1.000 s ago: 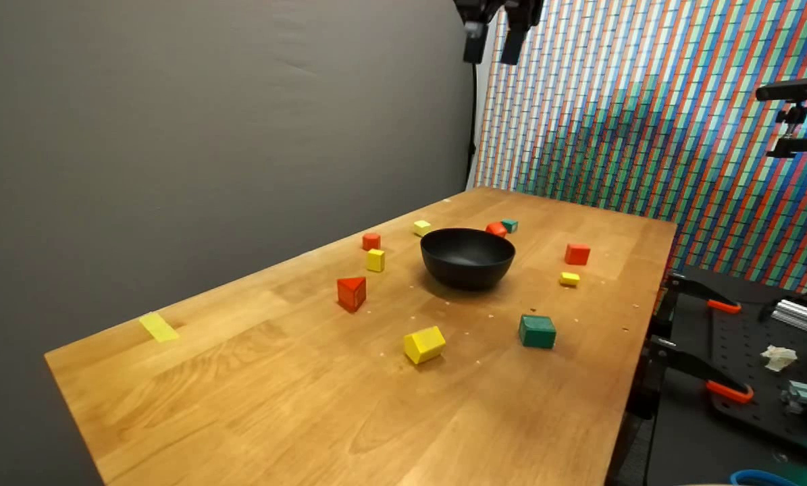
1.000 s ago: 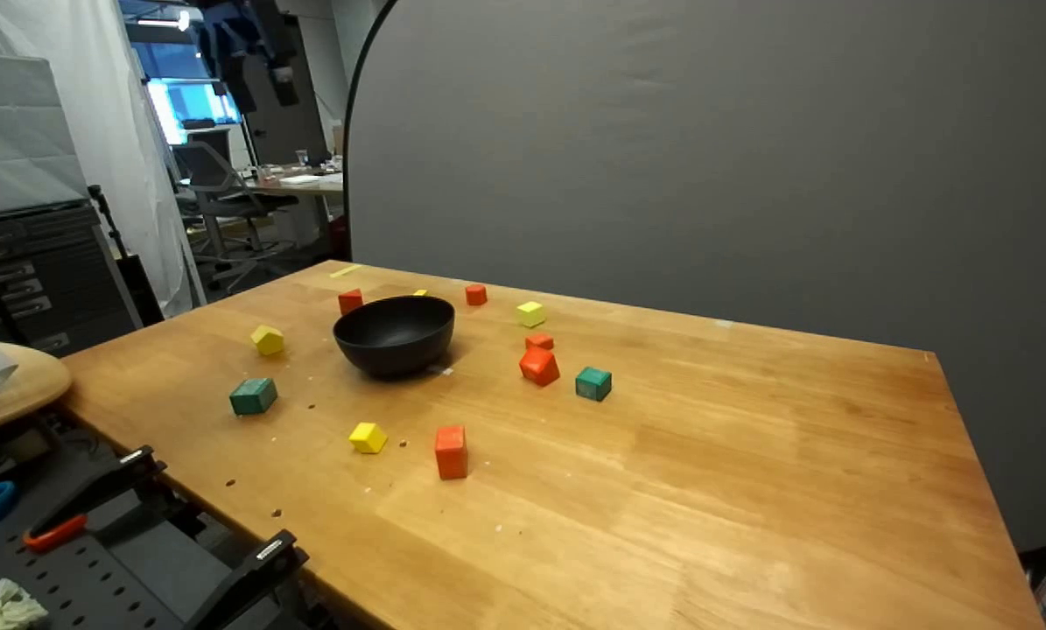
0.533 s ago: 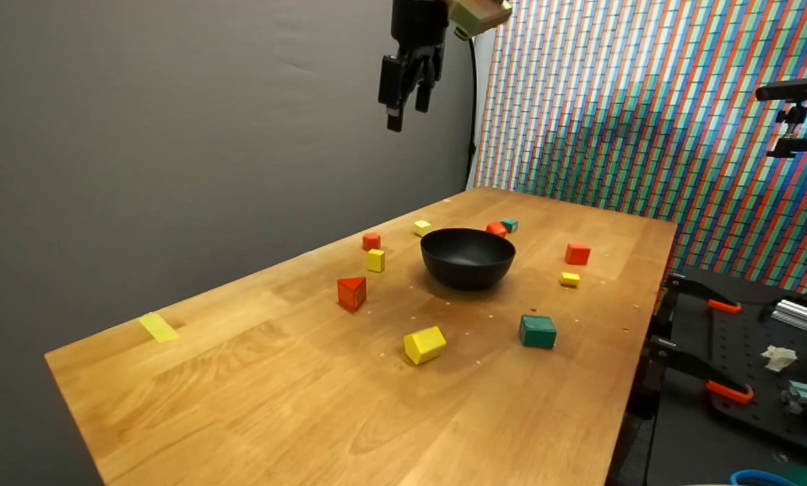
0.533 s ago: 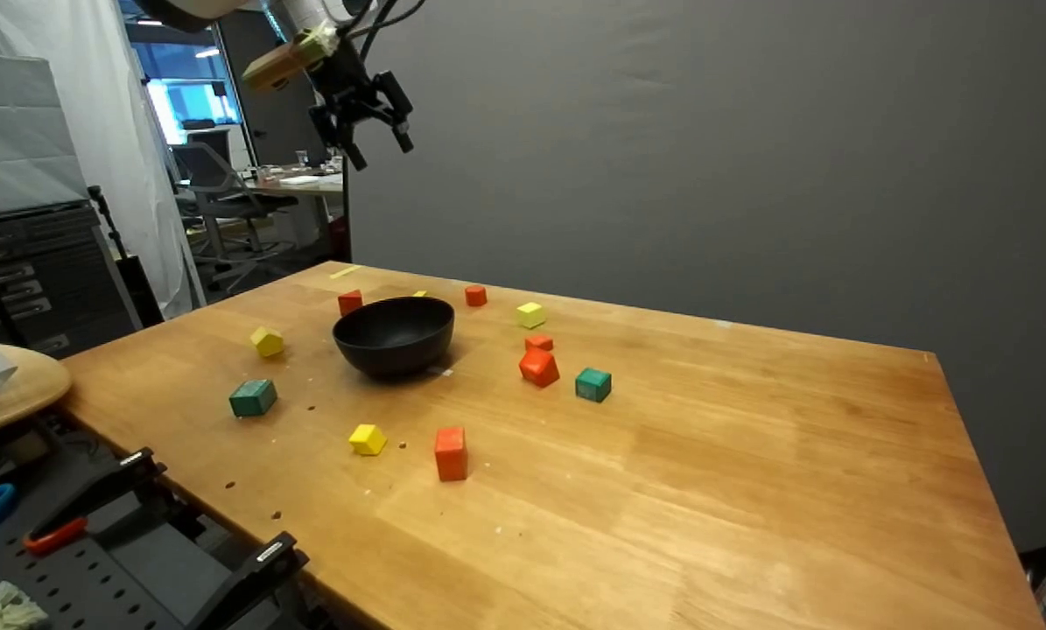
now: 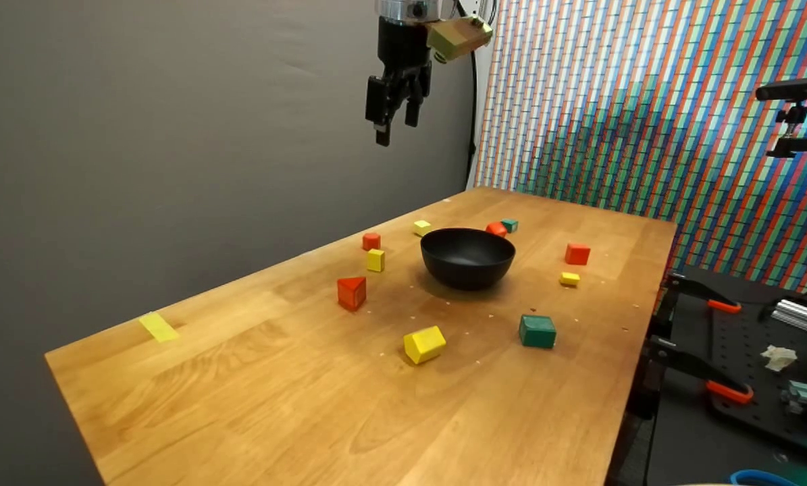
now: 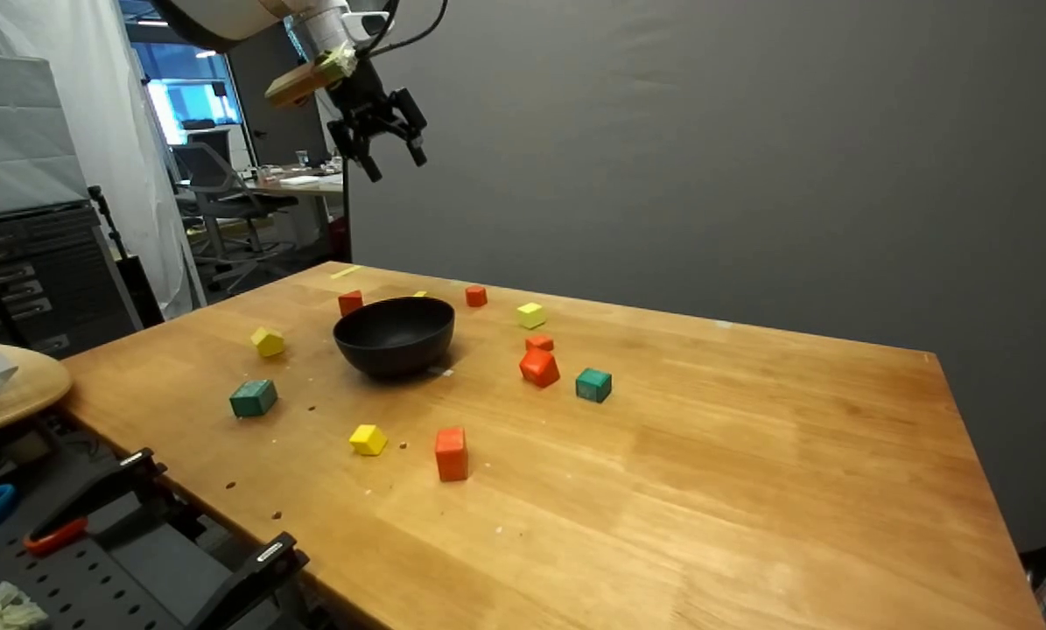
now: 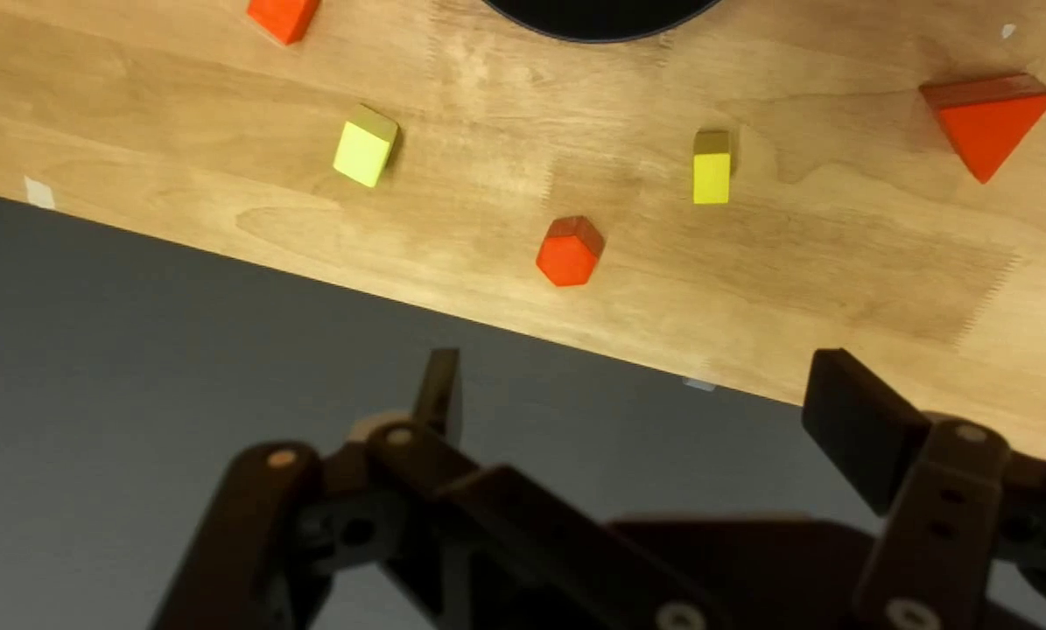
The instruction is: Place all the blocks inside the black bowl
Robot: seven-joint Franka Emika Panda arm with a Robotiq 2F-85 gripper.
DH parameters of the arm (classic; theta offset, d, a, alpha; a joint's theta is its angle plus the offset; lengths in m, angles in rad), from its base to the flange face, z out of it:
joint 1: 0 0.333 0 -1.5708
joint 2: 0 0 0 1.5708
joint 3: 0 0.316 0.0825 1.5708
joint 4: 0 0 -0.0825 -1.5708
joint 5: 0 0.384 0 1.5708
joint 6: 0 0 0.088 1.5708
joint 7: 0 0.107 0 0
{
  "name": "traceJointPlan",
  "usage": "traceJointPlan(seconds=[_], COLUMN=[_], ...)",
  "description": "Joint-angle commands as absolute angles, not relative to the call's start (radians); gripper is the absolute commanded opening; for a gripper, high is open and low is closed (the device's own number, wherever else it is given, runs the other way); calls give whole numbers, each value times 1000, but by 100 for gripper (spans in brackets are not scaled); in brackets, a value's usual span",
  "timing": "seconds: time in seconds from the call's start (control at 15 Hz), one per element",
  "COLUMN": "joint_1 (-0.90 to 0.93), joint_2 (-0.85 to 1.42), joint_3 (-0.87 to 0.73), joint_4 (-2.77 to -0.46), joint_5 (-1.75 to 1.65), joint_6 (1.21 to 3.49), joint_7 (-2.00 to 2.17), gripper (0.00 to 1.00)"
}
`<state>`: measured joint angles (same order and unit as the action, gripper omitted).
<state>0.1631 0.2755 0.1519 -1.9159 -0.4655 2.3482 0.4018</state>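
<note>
1. On the wooden table (image 5: pixel 254 391) sits the black bowl (image 5: pixel 467 278), upright, its round mouth facing straight up.
2. High above the table hangs the gripper (image 6: pixel 396 171), its fingers spread well apart.
3. Red triangular block (image 7: pixel 991 131): three-cornered face up; in the wrist view one corner points toward the table's edge.
4. Small yellow block (image 7: pixel 711 179): its bright face runs longest from the bowl side toward that edge.
5. Hexagonal red block (image 7: pixel 568 261): six-sided face up, near the same edge.
6. Yellow, four: that small one, pale yellow block (image 6: pixel 531 315), five-sided yellow block (image 6: pixel 267 342), yellow cube (image 6: pixel 368 439).
7. Green, two: green block (image 6: pixel 253 398) and second green block (image 6: pixel 593 385).
8. Red or orange, apparently five: the two above, orange block (image 6: pixel 451 455), front red block (image 6: pixel 540 368) and back red block (image 6: pixel 538 341), though the last pair overlap and may mislead.
9. All these blocks lie around the bowl, outside it.
</note>
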Motion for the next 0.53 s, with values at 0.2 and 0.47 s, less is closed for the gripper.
traceJointPlan(seconds=[0.2,0.47], joint_1=[164,137], joint_2=[598,761], joint_3=[68,82], joint_4=[-1680,-1508], joint_5=[-323,-171], joint_6=[2416,2376], joint_7=[309,162], gripper=[100,100])
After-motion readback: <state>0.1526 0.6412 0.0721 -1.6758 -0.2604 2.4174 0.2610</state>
